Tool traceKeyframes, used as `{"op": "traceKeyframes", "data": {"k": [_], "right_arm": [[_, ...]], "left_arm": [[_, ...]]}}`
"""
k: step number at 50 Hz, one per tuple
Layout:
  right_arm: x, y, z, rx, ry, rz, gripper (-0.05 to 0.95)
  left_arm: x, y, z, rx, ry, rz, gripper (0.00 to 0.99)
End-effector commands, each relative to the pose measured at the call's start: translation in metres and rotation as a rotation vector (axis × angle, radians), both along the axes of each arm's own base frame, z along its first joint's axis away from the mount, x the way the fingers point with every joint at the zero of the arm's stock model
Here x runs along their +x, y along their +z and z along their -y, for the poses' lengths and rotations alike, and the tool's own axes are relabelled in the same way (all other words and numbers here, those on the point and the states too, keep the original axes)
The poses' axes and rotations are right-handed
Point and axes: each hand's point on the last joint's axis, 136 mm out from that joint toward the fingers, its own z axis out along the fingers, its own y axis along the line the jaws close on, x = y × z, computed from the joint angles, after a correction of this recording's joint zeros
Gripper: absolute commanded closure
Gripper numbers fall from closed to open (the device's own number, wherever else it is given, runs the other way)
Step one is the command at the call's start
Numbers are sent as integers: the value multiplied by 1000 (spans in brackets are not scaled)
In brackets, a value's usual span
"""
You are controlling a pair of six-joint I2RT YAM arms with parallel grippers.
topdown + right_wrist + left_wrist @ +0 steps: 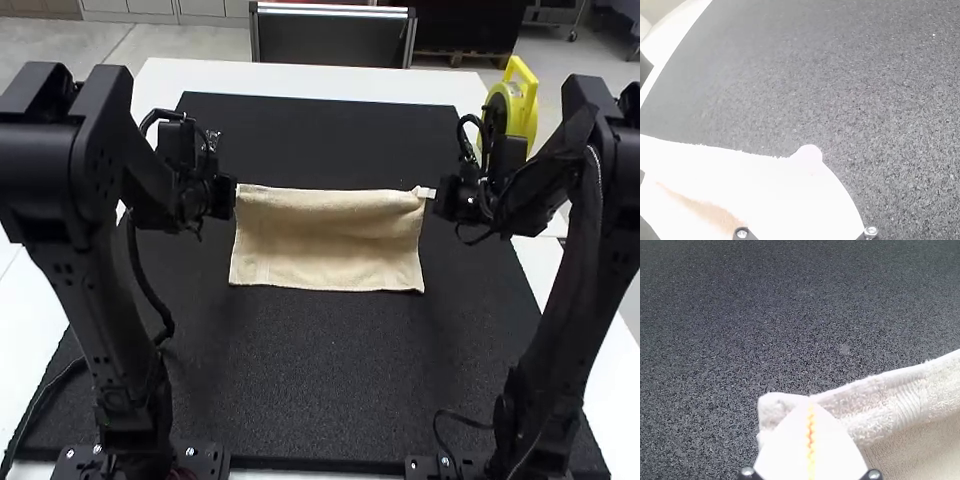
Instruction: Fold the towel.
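The cream towel [325, 240] lies as a wide rectangle across the middle of the mat, its far edge pulled between both grippers and its near edge on the mat. At its far left corner is my left gripper [233, 194]; my right gripper [428, 193] is at the far right corner. In the left wrist view, the left gripper [810, 405] is shut on a corner of the towel [890, 402]. The right wrist view has the right gripper [808, 150] shut with its tips at the corner of the towel [705, 170], in strong glare.
A black mat [320, 380] covers most of the white table [310, 77]. A yellow reel-like object [523, 100] stands at the far right, behind the right arm. Dark cables hang by both arms.
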Motion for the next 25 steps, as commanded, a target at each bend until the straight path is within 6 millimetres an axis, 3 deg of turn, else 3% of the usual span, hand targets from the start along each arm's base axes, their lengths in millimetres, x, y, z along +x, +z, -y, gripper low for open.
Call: {"op": "traceKeyframes", "data": {"k": [1,25], "right_arm": [[-2,23,7,-8,2,60,923],[-29,24,2,-5,16,32,923]], "left_arm": [[-3,17,-1,9,-7,46,969],[-35,9,3,0,-15,6,969]]}}
